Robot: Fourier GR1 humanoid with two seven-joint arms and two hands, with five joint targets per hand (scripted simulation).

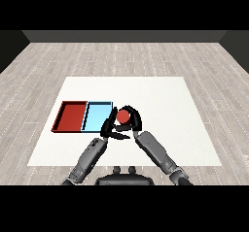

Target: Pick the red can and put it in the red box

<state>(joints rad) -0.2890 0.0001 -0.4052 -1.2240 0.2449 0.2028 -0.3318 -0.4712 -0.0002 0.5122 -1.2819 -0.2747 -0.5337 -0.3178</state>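
No text, label or number can be read anywhere. The can [123, 115] shows plain red. Both trays are unmarked.

Left forearm: my grey forearm comes in from the lower left and angles up and to the right, toward the middle.
Left hand [108, 128]: it sits just left of my right hand, nearly touching it; its fingers reach up and to the right, and I cannot tell whether they are straight or curled.
Right forearm: my grey forearm comes in from the lower right and slants up and to the left.
Right hand [134, 119]: it is raised at the wrist, fingers and thumb arched over and curled round the can [123, 115], which shows between them.
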